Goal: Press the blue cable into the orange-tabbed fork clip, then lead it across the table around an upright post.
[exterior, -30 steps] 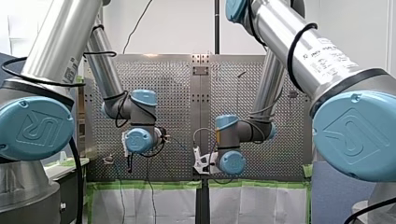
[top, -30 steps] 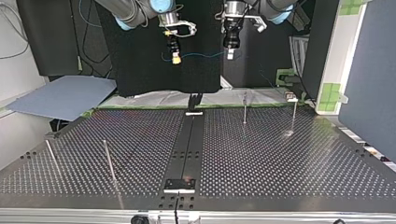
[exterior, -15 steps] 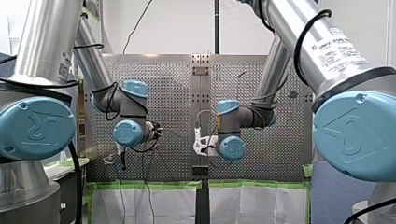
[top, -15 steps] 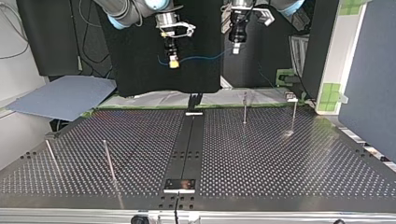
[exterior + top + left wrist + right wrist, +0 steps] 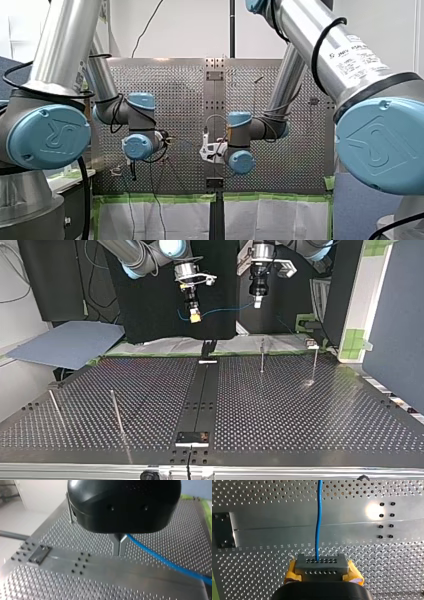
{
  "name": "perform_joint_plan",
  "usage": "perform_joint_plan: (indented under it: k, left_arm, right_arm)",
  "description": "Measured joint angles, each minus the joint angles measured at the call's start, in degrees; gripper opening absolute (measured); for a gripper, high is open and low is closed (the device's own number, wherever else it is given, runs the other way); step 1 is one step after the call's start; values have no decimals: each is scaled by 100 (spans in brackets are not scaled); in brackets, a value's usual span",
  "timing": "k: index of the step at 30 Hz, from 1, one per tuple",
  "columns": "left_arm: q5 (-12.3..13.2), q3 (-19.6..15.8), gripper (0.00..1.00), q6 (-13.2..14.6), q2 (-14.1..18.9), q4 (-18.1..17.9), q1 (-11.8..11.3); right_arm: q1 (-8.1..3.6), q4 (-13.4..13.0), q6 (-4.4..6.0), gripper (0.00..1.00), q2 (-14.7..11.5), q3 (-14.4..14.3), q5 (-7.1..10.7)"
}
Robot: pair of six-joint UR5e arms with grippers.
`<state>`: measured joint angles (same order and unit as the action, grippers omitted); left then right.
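The blue cable (image 5: 225, 310) hangs in the air between my two grippers, high above the table's far edge in the top view. My left gripper (image 5: 257, 304) is at that view's right; in its wrist view its metal fingers (image 5: 120, 553) are shut on the cable (image 5: 170, 565), which trails off to one side. My right gripper (image 5: 195, 317), with yellow pads, is at the left; in the right wrist view (image 5: 320, 562) it is shut on the cable (image 5: 319, 517), which runs straight ahead. A dark clip (image 5: 208, 347) stands at the centre rail's far end; no orange tab shows.
Thin upright posts stand on the perforated table (image 5: 300, 410): two at the top view's far right (image 5: 262, 355) (image 5: 315, 364), two at its near left (image 5: 116, 412) (image 5: 55, 410). A dark rail (image 5: 200, 400) runs down the middle. A grey board (image 5: 65, 342) lies off the table's left.
In the top view both grippers have shifted to the right and come a little lower, carrying the cable with them. Both remain shut on it.
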<state>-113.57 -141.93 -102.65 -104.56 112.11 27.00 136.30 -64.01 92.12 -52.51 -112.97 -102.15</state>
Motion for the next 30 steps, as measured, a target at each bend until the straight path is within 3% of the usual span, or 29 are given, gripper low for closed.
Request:
perform_joint_plan:
  k: [4,11,20,30]
  left_arm:
    - [29,141,0,-72,-227,-228,-226]
    - [71,532,0,-305,-637,-640,-472]
    - [199,983,0,-459,-1157,-1160,-585]
    - [206,1033,0,-603,-1707,-1710,-630]
  right_arm:
    - [-8,-103,23,0,232,191,18]
    - [6,86,23,0,617,567,58]
    - [-86,381,11,0,1118,1058,73]
    - [-200,656,-50,0,1647,1323,80]
